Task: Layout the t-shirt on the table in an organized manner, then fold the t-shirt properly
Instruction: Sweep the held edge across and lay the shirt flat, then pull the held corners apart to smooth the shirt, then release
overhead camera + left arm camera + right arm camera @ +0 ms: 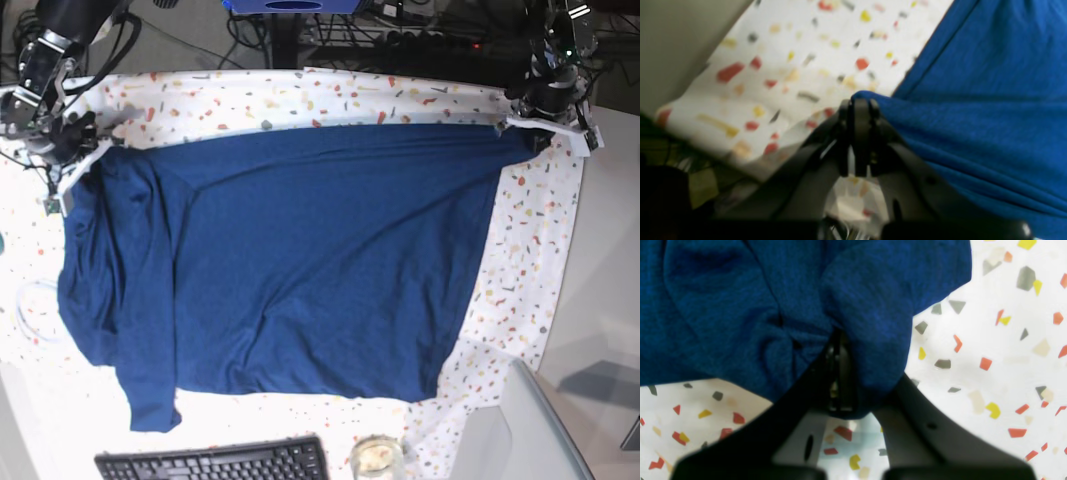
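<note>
T-shirt (300, 270): dark navy blue, plain, soft wrinkled fabric; lay spread nearly flat across the tabletop (530, 260), one side bunched in folds. Tabletop: white cloth flecked red, orange, yellow and grey.

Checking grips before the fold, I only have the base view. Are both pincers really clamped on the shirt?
Observer: Yes. The left wrist view shows the left pincer shut on a pinched corner of the shirt.
Operator: And the right one?
Observer: The right pincer is shut too, with fabric bunched around its tips in the right wrist view.
Operator: Is the left corner off the table?
Observer: It looks raised; the speckled table shows under and behind the pinch, though that view is blurred.
</note>
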